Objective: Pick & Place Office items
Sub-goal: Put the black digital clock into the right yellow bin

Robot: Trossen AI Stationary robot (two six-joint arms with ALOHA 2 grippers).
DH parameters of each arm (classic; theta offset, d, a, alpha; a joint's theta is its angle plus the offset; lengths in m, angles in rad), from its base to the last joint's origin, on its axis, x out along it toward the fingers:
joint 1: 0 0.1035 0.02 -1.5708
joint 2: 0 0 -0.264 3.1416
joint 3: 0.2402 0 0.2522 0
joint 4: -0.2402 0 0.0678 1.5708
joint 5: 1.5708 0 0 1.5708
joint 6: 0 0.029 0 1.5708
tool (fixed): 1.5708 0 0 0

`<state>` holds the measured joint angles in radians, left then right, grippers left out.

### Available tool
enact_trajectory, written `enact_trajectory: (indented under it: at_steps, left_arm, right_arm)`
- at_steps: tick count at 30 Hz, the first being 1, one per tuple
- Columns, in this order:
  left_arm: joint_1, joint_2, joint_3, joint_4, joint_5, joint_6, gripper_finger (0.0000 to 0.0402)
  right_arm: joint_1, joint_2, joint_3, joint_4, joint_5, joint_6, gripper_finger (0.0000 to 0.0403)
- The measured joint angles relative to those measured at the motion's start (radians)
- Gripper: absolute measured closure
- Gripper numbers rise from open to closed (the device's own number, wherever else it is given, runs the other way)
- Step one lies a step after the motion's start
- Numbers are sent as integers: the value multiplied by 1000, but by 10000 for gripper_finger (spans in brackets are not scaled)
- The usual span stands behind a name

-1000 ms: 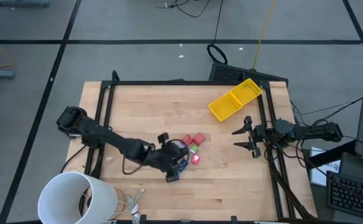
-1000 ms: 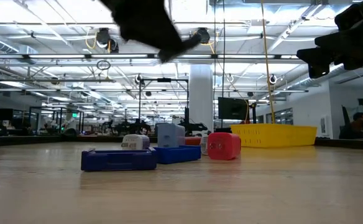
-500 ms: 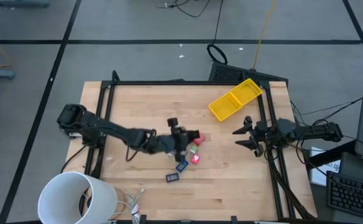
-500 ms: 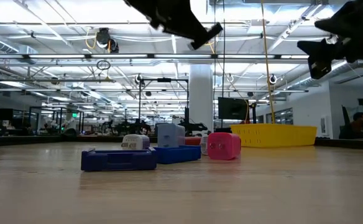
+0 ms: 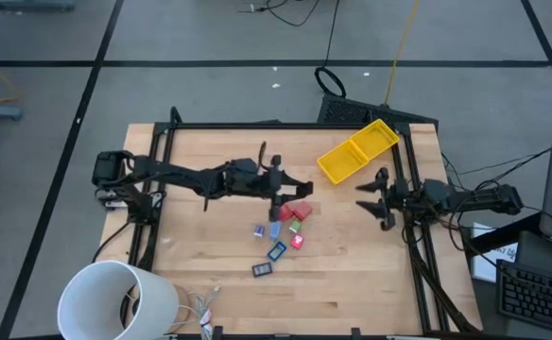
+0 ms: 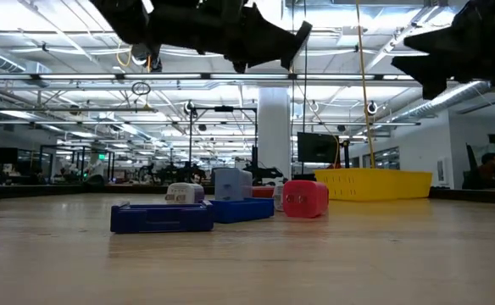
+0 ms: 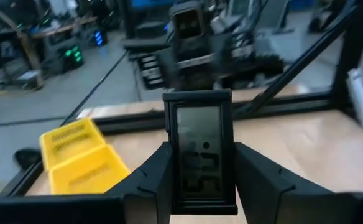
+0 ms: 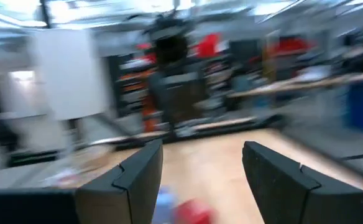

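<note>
At the near left corner stands a white cylinder [image 5: 117, 300]; what it holds cannot be told. The left gripper [image 5: 276, 179], raised over mid-table, is clamped on a black-framed rectangle [image 7: 199, 158], so one piece looks on its way. The other office items [image 5: 285, 231] lie clustered just nearer on the table: red blocks, blue pieces, a pink bit. The yellow bin [image 5: 356, 151], far right, looks empty, so nearly all remains. The right gripper [image 5: 378, 198] is moving at the right edge, fingers spread, holding nothing.
</note>
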<state>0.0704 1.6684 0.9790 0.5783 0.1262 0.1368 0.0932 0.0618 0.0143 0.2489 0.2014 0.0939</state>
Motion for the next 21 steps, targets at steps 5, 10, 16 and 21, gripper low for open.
enact_trajectory:
  at_steps: [5,10,16,21]
  left_arm:
    - [30,0,-27,80,31,12,241]
    - [44,-1,-27,149,38,-8,250]
    - [40,0,-27,202,62,19,265]
    - [49,-1,-27,199,57,17,242]
  right_arm:
    - [-1,88,0,232,86,-168,193]
    - [-1,215,25,417,87,-219,179]
    - [-46,430,108,435,90,-287,132]
    - [-150,633,201,562,85,-312,105]
